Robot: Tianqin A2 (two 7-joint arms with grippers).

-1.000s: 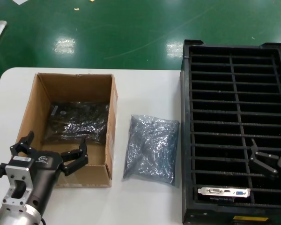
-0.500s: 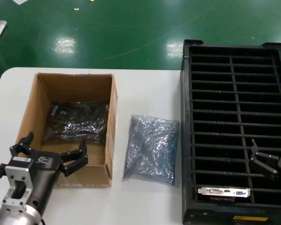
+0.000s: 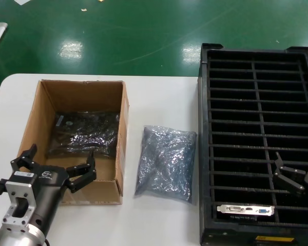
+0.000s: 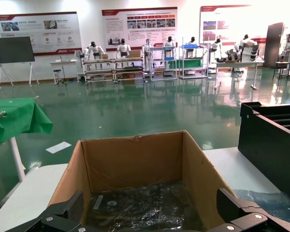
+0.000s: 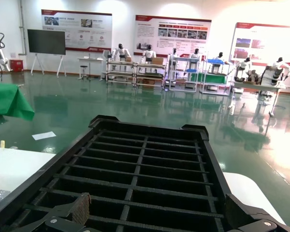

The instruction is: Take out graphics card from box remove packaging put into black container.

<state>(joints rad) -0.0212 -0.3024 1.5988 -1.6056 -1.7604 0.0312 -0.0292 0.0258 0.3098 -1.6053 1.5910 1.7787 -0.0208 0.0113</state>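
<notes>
The left gripper (image 3: 58,165) hangs with its fingers spread wide and nothing between them, over the near end of the brown cardboard box (image 3: 37,110), its fingertips (image 3: 90,160) just above the near wall. In the left wrist view the same parted fingers (image 4: 241,211) frame the box (image 4: 135,162) from the near side. On the box floor lies a dark, glossy bagged graphics card (image 3: 84,134), wrapped in crinkly plastic and filling most of the bottom. Just beside the box, on the white table (image 3: 159,92), rests a separate grey-silver antistatic bag (image 3: 166,161), lying flat between the box and the black container (image 3: 203,154), touching neither. The right gripper (image 3: 292,177) is over the near right part of the container, its fingers likewise parted and empty; the right wrist view looks along the ribbed slots (image 5: 140,174) with both fingers (image 5: 77,208) apart. A bare graphics card (image 3: 246,209) stands in the nearest slot of the container, its silver bracket with a white and a blue port facing up, near the right gripper but clear of it.
</notes>
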